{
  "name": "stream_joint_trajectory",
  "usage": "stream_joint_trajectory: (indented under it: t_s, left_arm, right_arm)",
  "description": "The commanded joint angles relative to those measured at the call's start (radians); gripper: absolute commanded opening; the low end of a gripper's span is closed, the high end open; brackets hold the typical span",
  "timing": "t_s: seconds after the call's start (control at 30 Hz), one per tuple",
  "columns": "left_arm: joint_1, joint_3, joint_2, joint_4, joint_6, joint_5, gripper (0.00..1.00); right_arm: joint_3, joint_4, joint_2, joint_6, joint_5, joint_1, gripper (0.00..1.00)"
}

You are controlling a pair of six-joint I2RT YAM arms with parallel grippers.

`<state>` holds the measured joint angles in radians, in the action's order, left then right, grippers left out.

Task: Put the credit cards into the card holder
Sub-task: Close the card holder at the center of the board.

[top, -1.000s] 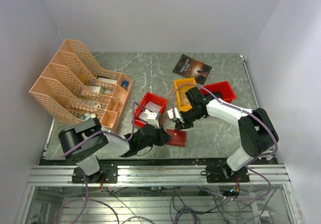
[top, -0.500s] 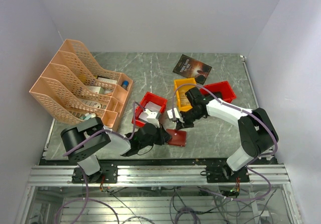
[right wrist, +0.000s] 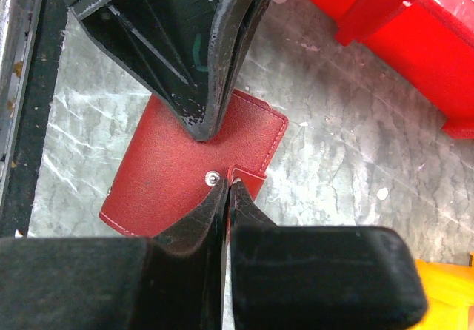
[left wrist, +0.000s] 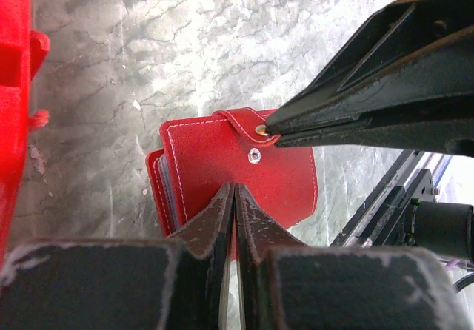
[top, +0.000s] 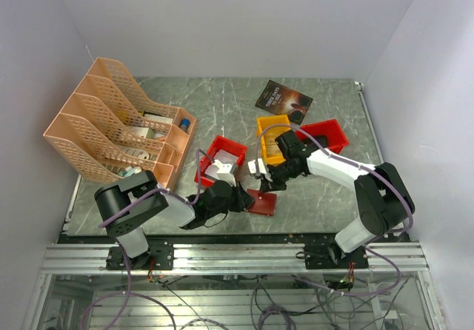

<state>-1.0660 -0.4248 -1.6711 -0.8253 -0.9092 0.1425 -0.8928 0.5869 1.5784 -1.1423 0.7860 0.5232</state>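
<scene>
So, card holder (left wrist: 222,160): dark red, white stitching, folded, tab (left wrist: 241,118) unsnapped; flat between both arms.
left gripper (left wrist: 234,189): nearly closed, tips on cover.
right gripper (right wrist: 226,186): closed, tips at tab; pinch unclear.
left wrist only: pale pocket edges.
table (top: 222,108): grey marble, white walls.

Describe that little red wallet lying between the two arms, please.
The card holder is a small dark-red wallet of leather-looking material with pale stitching, lying flat and folded shut on the marbled table. Its snap tab is unfastened, both metal studs showing; pale pocket edges peek out at one side. The left claw, closed, rests on its cover; the right claw, closed, touches the tab's end.
</scene>
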Motion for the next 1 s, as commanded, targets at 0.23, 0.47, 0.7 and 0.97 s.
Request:
stream_joint_trajectory:
  t_s: [0.23,0.47,0.7,0.97]
  left_arm:
    - [0.007,-0.022,-0.024,0.042,0.016,-0.008,0.12]
    - [0.006,-0.025,-0.042,0.03,0.019,-0.022,0.11]
    - [0.006,-0.025,-0.046,0.031,0.018,-0.025,0.1]
    - [0.007,-0.011,-0.049,0.016,0.009,-0.02,0.1]
  right_arm:
    - [0.076,-0.023,-0.041,0.018,-0.053,0.05,0.0]
    - [0.118,-0.044,-0.067,0.017,-0.074,0.069,0.0]
    - [0.126,0.021,-0.064,-0.053,-0.082,0.083,0.0]
    - [0.178,0.079,-0.057,-0.151,-0.161,0.112,0.0]
